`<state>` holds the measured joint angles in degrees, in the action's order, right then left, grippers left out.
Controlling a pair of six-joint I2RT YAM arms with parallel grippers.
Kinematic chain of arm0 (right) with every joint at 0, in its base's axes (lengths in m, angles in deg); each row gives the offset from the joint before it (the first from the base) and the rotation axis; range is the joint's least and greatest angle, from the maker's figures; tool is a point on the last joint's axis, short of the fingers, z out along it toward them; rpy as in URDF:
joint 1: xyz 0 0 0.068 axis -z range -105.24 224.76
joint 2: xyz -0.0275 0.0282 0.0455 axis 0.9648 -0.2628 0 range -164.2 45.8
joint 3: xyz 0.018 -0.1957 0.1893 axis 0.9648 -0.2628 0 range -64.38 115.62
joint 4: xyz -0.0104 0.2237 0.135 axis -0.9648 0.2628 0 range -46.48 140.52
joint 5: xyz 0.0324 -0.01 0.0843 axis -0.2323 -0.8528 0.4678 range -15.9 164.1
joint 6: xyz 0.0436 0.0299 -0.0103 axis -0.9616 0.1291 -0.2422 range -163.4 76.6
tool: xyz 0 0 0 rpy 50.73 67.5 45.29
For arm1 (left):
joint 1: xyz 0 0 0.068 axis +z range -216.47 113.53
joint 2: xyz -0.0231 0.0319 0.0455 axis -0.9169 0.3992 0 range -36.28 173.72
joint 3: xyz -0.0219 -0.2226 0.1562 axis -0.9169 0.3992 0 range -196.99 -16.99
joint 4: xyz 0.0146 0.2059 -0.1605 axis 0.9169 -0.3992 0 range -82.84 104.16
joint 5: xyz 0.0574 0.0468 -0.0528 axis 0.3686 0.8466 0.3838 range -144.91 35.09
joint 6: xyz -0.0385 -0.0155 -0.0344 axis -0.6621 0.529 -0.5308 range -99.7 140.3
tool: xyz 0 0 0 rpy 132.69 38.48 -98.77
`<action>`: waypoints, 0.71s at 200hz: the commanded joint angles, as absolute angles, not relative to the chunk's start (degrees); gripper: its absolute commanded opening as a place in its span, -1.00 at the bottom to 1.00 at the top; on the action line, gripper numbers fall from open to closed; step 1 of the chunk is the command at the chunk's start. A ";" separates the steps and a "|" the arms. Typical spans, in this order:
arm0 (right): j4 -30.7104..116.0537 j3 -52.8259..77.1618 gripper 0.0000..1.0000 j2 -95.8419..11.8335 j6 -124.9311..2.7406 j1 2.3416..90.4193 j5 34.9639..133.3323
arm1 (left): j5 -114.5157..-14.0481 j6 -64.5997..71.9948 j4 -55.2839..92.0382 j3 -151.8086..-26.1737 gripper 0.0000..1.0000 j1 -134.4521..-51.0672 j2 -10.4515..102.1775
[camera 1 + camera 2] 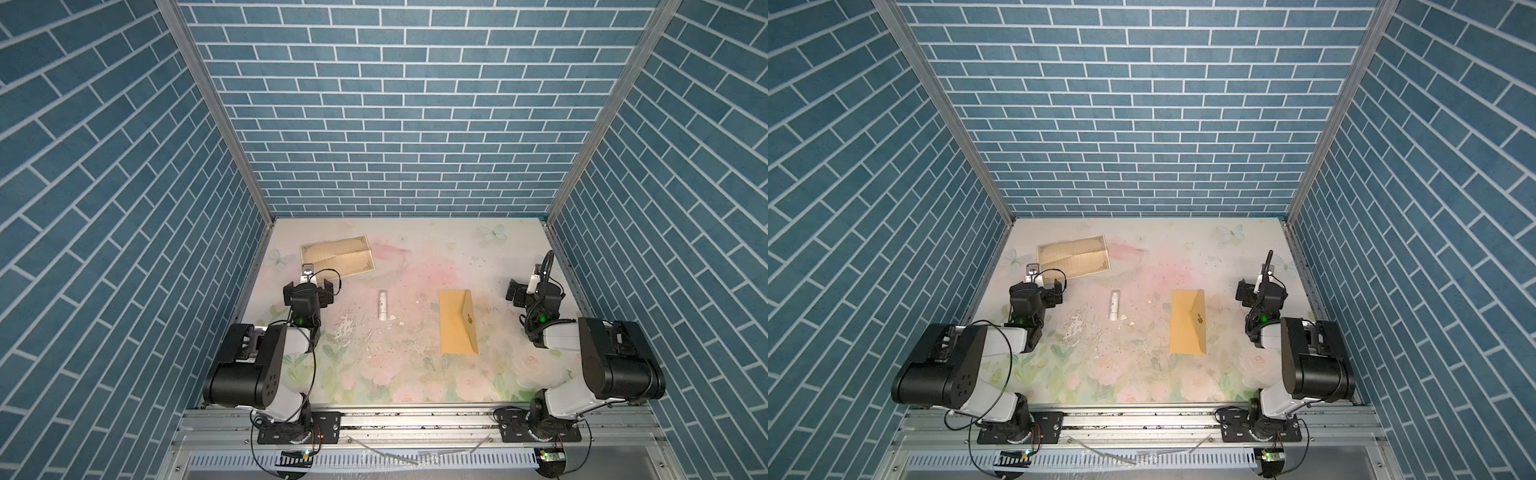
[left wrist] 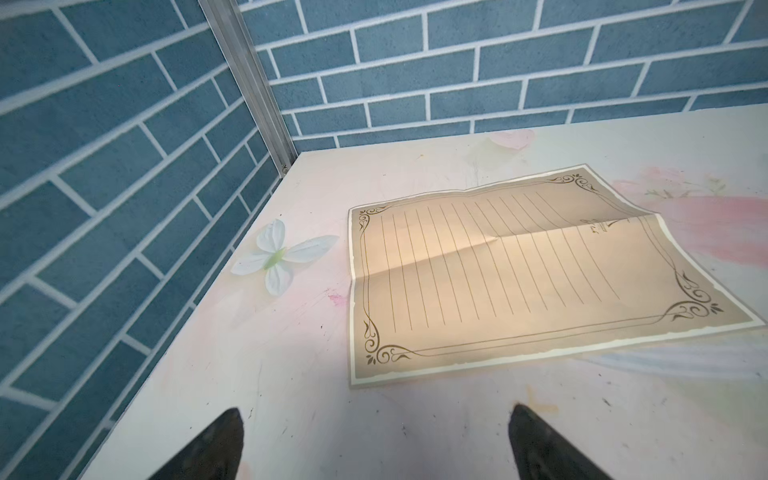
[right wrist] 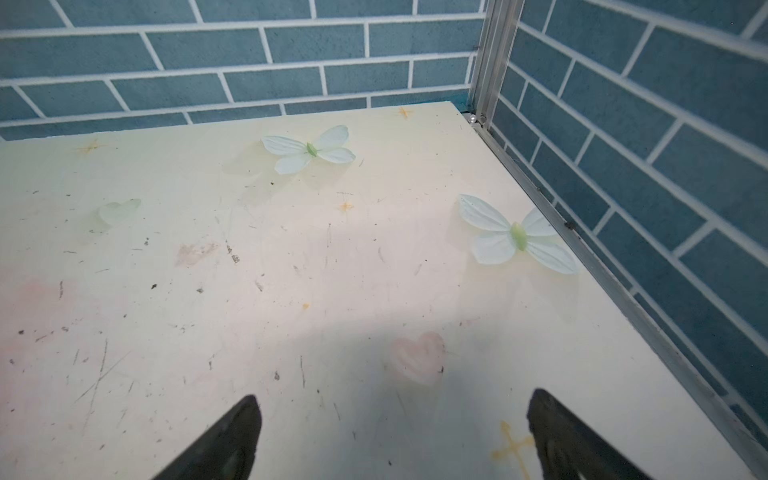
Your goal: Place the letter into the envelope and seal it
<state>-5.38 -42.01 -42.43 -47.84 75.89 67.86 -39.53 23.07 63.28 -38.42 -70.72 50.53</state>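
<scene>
Both grippers released, empty: left gripper (image 2: 374,444) near letter (image 1: 337,257) at 10 o'clock; right gripper (image 3: 395,440) well apart from envelope (image 1: 457,328) at 4 o'clock.

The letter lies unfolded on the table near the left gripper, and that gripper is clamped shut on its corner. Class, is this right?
Not quite. The left gripper is open and apart from the letter, as the left wrist view shows. The letter does lie unfolded on the table.

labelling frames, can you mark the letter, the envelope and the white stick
letter (image 2: 519,270), left wrist view, on its central fold crease
envelope (image 1: 453,328), a top view, on its plain body
white stick (image 1: 382,305), a top view, on its middle
</scene>
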 commanded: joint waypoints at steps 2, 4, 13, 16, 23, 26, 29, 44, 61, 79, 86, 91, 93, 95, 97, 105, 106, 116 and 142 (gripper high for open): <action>-6.99 -42.26 0.98 -42.58 -46.56 75.79 67.33 | -39.09 22.67 63.20 -38.78 0.99 -70.43 50.44; -6.99 -42.24 0.98 -42.61 -46.56 75.77 67.33 | -39.09 22.68 63.20 -38.76 0.99 -70.43 50.46; -6.99 -42.32 0.98 -42.55 -46.58 75.79 67.33 | -39.09 22.61 63.20 -38.75 0.99 -70.43 50.47; -7.07 -42.32 0.98 -42.59 -46.58 75.80 67.33 | -39.09 22.63 63.20 -38.74 0.99 -70.43 50.41; -7.10 -42.32 0.98 -42.53 -46.56 75.79 67.32 | -39.05 22.62 63.25 -38.77 1.00 -70.43 50.47; -7.14 -42.37 0.98 -42.53 -46.52 75.80 67.33 | -39.08 22.59 63.23 -38.72 0.99 -70.43 50.47; -7.22 -42.41 0.98 -42.49 -46.48 75.82 67.33 | -39.09 22.60 63.24 -38.78 0.99 -70.43 50.47; -7.37 -42.42 0.98 -42.53 -46.47 75.80 67.32 | -39.09 22.64 63.26 -38.74 0.99 -70.43 50.45; -7.35 -42.41 0.98 -42.53 -46.47 75.81 67.32 | -39.09 22.65 63.28 -38.77 0.99 -70.45 50.47; -7.34 -42.41 0.98 -42.49 -46.47 75.78 67.33 | -39.09 22.63 63.27 -38.77 0.99 -70.43 50.47; -7.30 -42.41 0.98 -42.53 -46.47 75.75 67.35 | -39.09 22.59 63.22 -38.74 0.99 -70.43 50.47; -7.32 -42.41 0.98 -42.53 -46.47 75.79 67.33 | -39.04 22.60 63.13 -38.74 0.99 -70.43 50.42; -7.29 -42.41 0.98 -42.51 -46.47 75.77 67.33 | -39.08 22.59 63.12 -38.73 0.99 -70.43 50.41; -7.28 -42.41 0.98 -42.53 -46.47 75.78 67.33 | -39.09 22.59 63.25 -38.77 0.99 -70.43 50.45; -7.26 -42.41 0.99 -42.53 -46.47 75.81 67.33 | -39.09 22.59 63.23 -38.76 0.99 -70.43 50.46; -7.28 -42.45 0.98 -42.53 -46.47 75.77 67.33 | -39.09 22.59 63.21 -38.79 0.99 -70.43 50.47; -7.28 -42.39 0.98 -42.49 -46.47 75.79 67.33 | -39.09 22.59 63.21 -38.79 0.99 -70.43 50.47; -7.30 -42.41 0.98 -42.53 -46.48 75.81 67.34 | -39.09 22.59 63.21 -38.79 0.99 -70.43 50.47; -7.31 -42.41 0.98 -42.52 -46.47 75.78 67.32 | -39.09 22.59 63.22 -38.75 0.99 -70.43 50.47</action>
